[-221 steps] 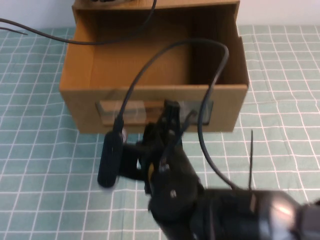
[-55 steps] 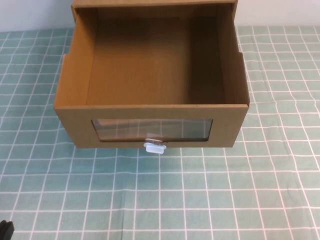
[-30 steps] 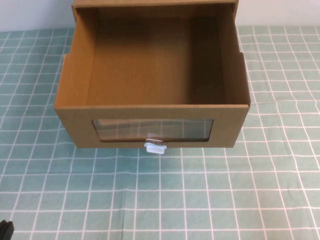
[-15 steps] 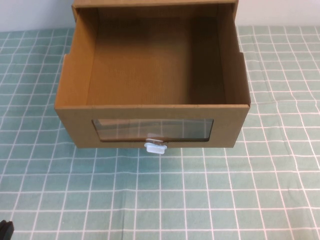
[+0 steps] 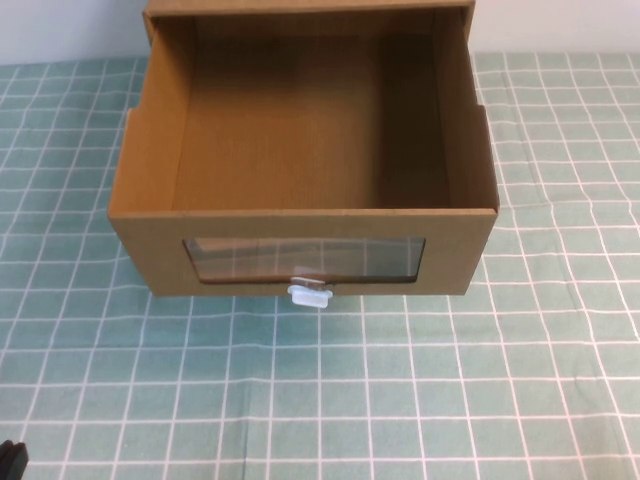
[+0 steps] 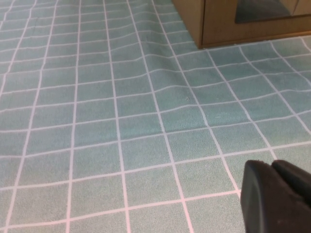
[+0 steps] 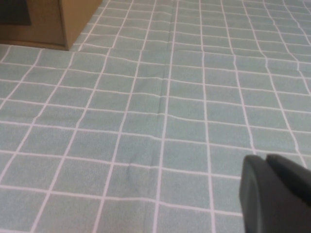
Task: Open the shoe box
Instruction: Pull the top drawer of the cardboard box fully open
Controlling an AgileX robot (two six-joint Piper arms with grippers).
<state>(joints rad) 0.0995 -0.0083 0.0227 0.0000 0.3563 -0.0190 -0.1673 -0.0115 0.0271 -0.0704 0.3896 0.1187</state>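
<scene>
The brown cardboard shoe box (image 5: 140, 190) stands at the back middle of the table, its drawer pulled out toward me and empty inside. The drawer front has a clear window (image 5: 305, 258) and a small white pull tab (image 5: 308, 294). My left gripper (image 6: 271, 166) hovers low over the cloth, left of the box's corner (image 6: 218, 24), fingers pressed together, holding nothing. Only a dark bit of the left arm (image 5: 8, 458) shows in the high view's near left corner. My right gripper (image 7: 266, 159) is shut and empty, right of the box's other corner (image 7: 73, 19).
A green cloth with a white grid (image 5: 450, 390) covers the table, slightly wrinkled in front of each gripper. A white wall (image 5: 560, 25) lies behind the box.
Seven seconds ago a black arm with cables stood at the drawer front; it has since withdrawn from the high view. Nothing has moved over the last two seconds.
</scene>
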